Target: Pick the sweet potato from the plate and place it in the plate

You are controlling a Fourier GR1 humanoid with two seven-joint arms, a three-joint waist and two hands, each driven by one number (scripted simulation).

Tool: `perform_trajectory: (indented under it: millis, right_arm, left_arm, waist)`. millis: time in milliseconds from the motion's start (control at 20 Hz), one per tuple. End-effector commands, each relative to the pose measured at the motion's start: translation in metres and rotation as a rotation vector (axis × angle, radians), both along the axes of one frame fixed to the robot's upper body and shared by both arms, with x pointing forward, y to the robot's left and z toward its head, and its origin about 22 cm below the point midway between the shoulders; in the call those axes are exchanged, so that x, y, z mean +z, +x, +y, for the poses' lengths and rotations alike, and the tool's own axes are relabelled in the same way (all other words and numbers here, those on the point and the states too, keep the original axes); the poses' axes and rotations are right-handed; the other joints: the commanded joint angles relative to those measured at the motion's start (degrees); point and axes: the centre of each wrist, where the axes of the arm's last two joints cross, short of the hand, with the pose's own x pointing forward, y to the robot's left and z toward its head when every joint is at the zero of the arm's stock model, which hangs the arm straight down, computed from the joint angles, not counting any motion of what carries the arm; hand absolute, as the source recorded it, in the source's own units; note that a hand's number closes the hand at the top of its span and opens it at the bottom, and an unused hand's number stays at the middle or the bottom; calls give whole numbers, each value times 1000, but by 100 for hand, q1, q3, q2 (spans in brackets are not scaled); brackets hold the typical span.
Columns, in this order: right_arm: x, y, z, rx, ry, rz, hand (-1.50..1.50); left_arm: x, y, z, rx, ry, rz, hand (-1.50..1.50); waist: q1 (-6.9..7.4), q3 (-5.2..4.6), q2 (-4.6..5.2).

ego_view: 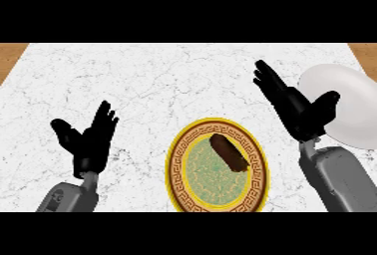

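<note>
Hands released, sweet potato waiting on the patterned plate
Right hand (pixel 298 112) is spread and holds nothing, overlapping the white plate (pixel 346 99) at the bench's (pixel 132 74) right edge; left hand (pixel 88 139) rests open, fingers up, near the left. The sweet potato (pixel 228 152) lies aslant on the gold-rimmed plate (pixel 177 164) by the near edge: likely stiff, light, tapered, best pinched across its thick middle

Two grey forearms come in from the lower edge of the head view, one at about 7 o'clock and one at about 4 o'clock. The left robot hand (pixel 90 140) is open, its fingers straight and pointing toward 12 o'clock, the thumb spread out toward 10 o'clock. The right robot hand (pixel 296 107) sits higher in the view, also open, with its fingers stretched toward 11 o'clock and the thumb angled toward 1 o'clock.
</note>
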Motion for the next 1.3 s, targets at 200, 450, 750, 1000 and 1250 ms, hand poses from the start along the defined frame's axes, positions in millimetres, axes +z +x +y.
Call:
perform_trajectory:
  millis: [200,450,750,1000,1250]
  right_arm:
    - [115,14,58,338,-297,-449,150]
    - [114,24,36,55,-594,-735,-150]
    - [63,20,33,209,-479,-747,-150]
    - [116,10,19,292,-687,-726,-150]
    - [117,1,23,415,-1077,-587,-150]
  left_arm:
    - [-24,-19,14,-147,145,123,0]
    - [-30,-30,7,-221,104,132,0]
    - [-29,-35,5,-205,90,104,0]
    - [-36,-31,5,-200,113,126,0]
    - [-28,-37,31,-210,110,121,0]
  waist:
    - [342,19,10]
    - [141,33,33]
    - [49,35,22]
    - [-28,30,0]
    - [-10,21,-24]
